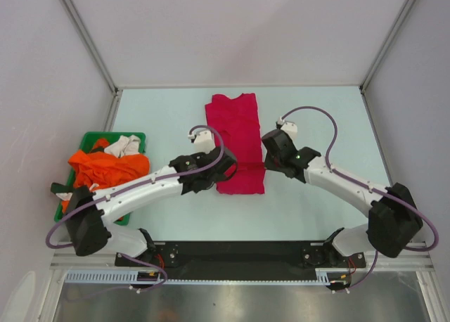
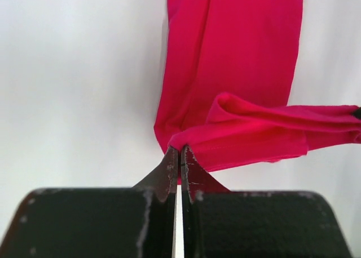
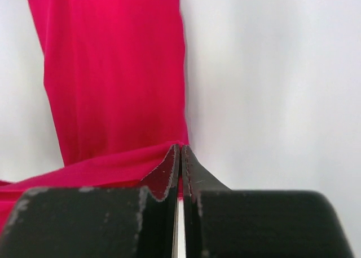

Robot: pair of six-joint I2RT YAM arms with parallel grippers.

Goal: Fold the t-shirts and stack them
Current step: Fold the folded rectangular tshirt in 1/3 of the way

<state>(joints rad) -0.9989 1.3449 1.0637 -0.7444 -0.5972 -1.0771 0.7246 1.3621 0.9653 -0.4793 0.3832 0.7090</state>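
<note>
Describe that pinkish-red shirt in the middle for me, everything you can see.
The crimson t-shirt is soft, thin cloth, folded lengthwise into a narrow strip lying in the middle of the pale table. Its near end is lifted: the left hand and right hand each pinch a side, stretching the stitched hem between them. Nothing else touches it.

Bright, even light from above leaves only faint, soft shadows on the pale table (image 1: 162,111). Close up, that table washes out almost white around the vivid shirt (image 2: 237,55).
</note>
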